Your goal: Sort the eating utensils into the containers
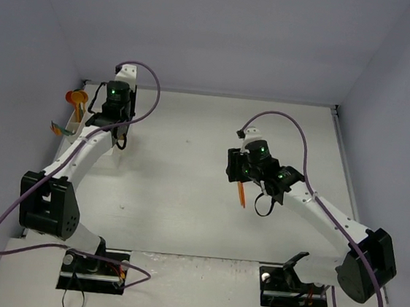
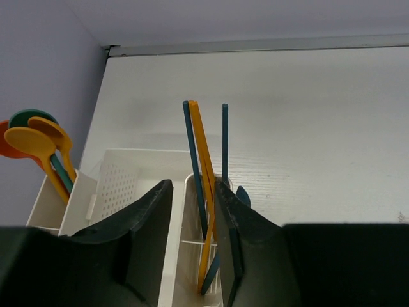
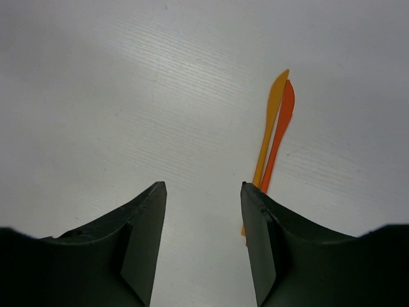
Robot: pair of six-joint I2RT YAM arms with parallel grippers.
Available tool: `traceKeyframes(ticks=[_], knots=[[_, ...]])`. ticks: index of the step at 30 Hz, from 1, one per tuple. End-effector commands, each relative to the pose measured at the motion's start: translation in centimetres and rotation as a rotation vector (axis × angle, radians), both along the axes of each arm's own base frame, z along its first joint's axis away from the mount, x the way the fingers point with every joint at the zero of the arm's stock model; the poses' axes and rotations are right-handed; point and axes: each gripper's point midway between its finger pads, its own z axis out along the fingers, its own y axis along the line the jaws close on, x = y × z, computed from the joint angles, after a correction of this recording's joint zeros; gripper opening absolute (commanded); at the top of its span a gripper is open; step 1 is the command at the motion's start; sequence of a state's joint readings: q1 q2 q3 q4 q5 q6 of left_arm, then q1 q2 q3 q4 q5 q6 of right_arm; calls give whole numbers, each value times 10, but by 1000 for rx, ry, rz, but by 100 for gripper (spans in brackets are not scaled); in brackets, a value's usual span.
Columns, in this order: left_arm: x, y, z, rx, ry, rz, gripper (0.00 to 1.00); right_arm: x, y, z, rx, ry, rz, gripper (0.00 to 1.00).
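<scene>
My left gripper (image 2: 192, 184) stands open over a narrow white bin of the containers (image 2: 121, 179). Between its fingers, two teal sticks (image 2: 192, 153) and a yellow stick (image 2: 202, 147) stand in that bin, the yellow one close to the right finger. Yellow, orange and green spoons (image 2: 35, 141) stand in the leftmost bin. My right gripper (image 3: 203, 187) is open above the table with nothing between its fingers. A yellow utensil (image 3: 273, 109) and an orange utensil (image 3: 284, 115) lie side by side on the table, running under the tip of its right finger.
The containers (image 1: 71, 121) sit against the left wall near the back corner. The back wall's edge (image 2: 255, 46) runs just beyond them. The orange utensil (image 1: 242, 194) lies mid-table under the right gripper (image 1: 243, 176). Purple cables loop off both arms.
</scene>
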State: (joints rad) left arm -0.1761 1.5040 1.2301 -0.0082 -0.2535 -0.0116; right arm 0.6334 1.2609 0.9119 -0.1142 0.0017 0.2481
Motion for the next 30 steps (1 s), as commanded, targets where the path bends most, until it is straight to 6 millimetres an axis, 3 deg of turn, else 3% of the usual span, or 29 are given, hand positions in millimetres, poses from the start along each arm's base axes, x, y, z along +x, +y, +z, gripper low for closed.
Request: traceKeyframes(ticks=[1,7,13,19,30], knots=[[-15,2,67,-65,-140,8,33,4,-12,-22,-34,46,-94,44],[-53,-10,73,-201,-50,-9,45,-1,-18,-60,-85,148,-143,39],[-92,-29,72,-334,8,-73,47,2,-21,-85,-122,211,-191,39],[-123,-34,63,-369,68,-105,48,10,-19,-103,-149,259,-214,36],[-135,-43,60,-409,98,-146,48,16,-27,-119,-178,292,-261,34]])
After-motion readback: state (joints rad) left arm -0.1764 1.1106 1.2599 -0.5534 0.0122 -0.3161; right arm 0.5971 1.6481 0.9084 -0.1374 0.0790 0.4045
